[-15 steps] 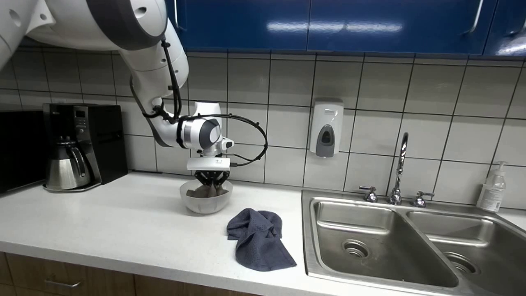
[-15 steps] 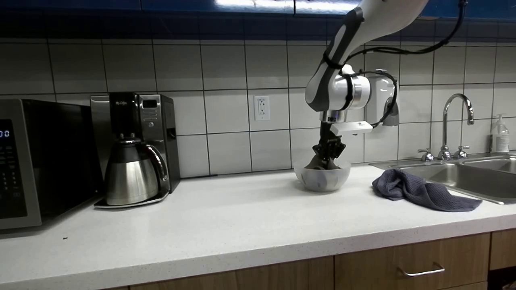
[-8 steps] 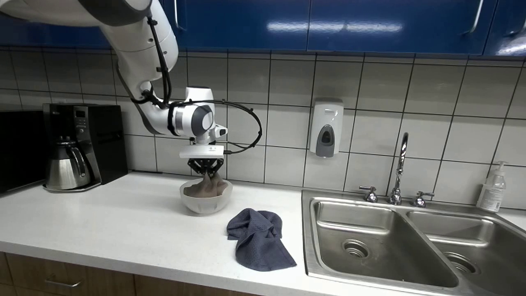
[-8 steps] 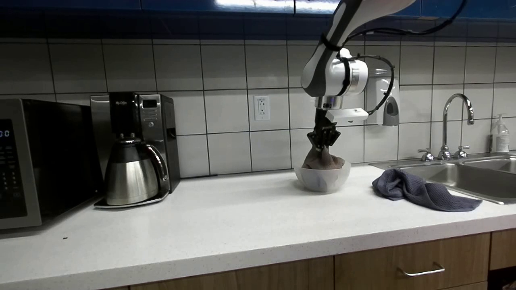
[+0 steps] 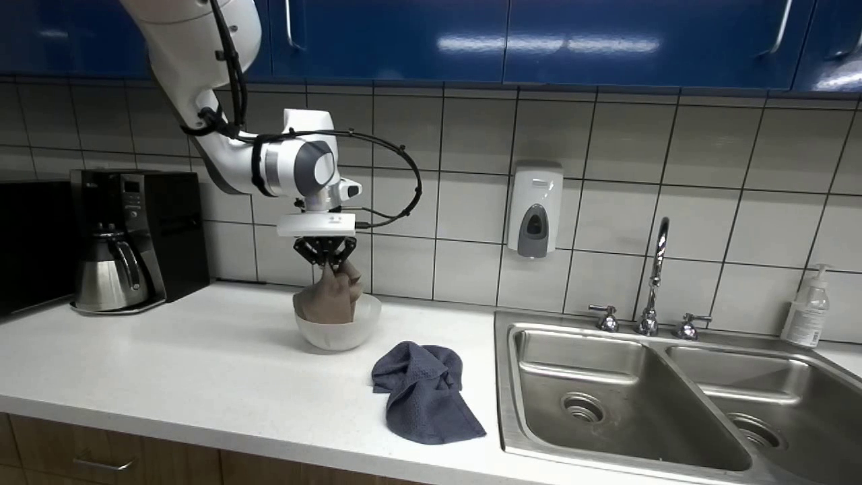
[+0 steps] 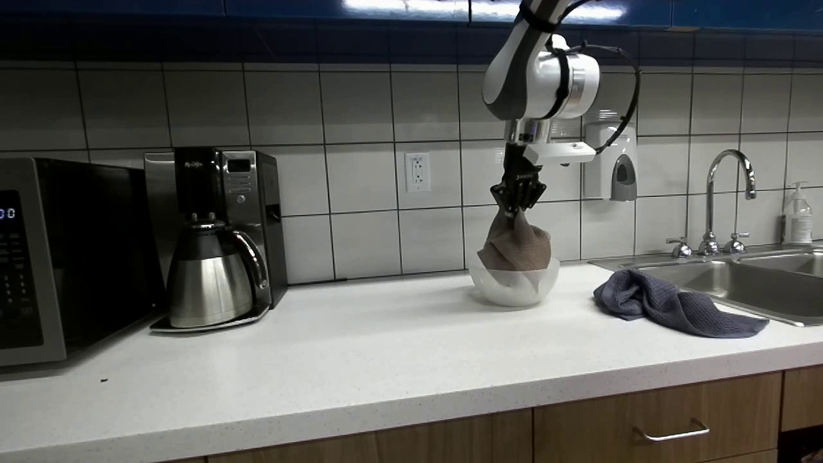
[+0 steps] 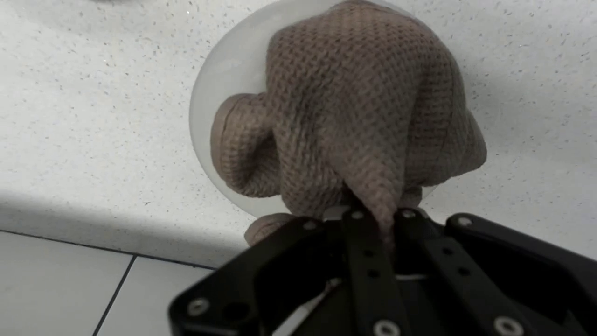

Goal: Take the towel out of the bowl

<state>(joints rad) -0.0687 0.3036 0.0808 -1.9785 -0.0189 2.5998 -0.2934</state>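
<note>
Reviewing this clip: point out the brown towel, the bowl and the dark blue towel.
Brown towel (image 7: pixel 350 102), wrist view: its bunched middle.
Bowl (image 6: pixel 514 290), in an exterior view: the wall facing the camera.
Dark blue towel (image 5: pixel 429 394), in an exterior view: the middle of its folds.

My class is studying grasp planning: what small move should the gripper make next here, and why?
I'd probably raise the gripper straight up: it pinches the brown towel, but in an exterior view the towel's lower part shows inside the translucent bowl, so moving sideways first might drag the bowl along.
</note>
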